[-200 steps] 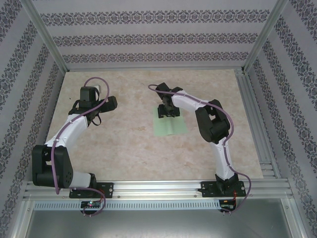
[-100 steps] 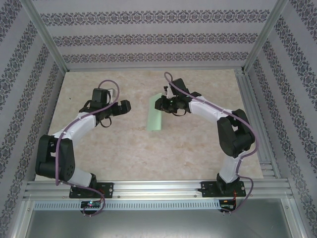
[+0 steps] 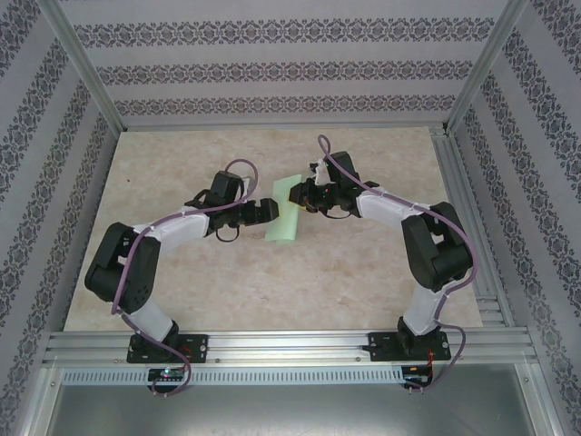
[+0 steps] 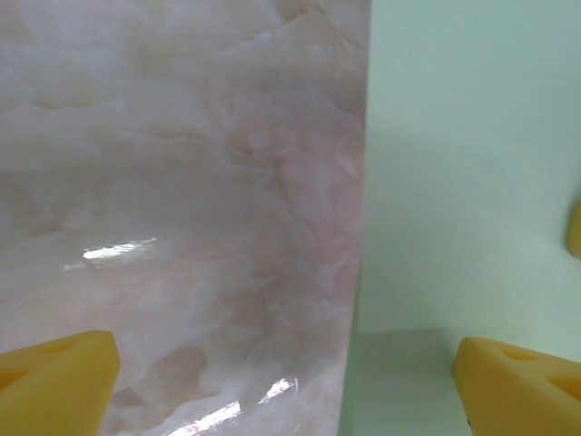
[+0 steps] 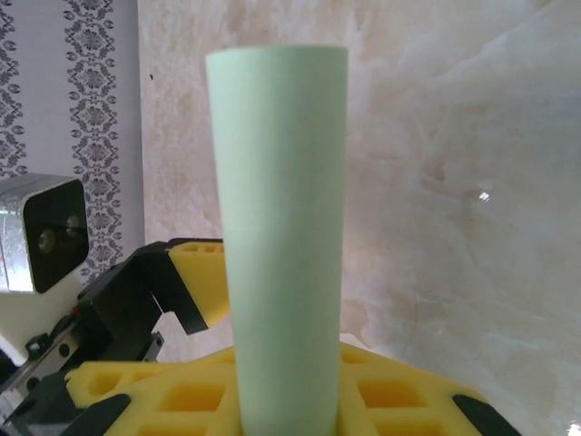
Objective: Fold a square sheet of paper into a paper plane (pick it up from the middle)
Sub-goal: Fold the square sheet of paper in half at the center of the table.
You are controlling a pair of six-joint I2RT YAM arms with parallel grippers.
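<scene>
Since a second ago the left arm has swung in from the left side of the bench (image 3: 182, 282) towards the middle. The right arm has lifted the square sheet of paper (image 3: 285, 213) from where it lay flat and carried it a little leftward.

Nearest me, both bases sit bolted to the aluminium rail (image 3: 290, 343) along the near edge, with a broad stretch of bare marbled top between them and the grippers.

The left arm is folded back on itself by the near-left corner, its forearm reaching right. The left gripper (image 3: 264, 212) points at the sheet with its jaws spread wide and nothing between them, and the sheet's left edge is just beside its tips. In the left wrist view its yellow fingers (image 4: 56, 381) straddle that straight edge, one over bare bench and the other over green paper.

The right arm rises from the near-right corner, elbow towards the right edge and forearm reaching left. The right gripper (image 3: 306, 194) is pinched onto the sheet, which looks doubled over into a narrow strip. It is held tilted above the middle of the bench.

Beyond the grippers the far half of the bench lies open up to the patterned walls (image 3: 272, 73).
</scene>
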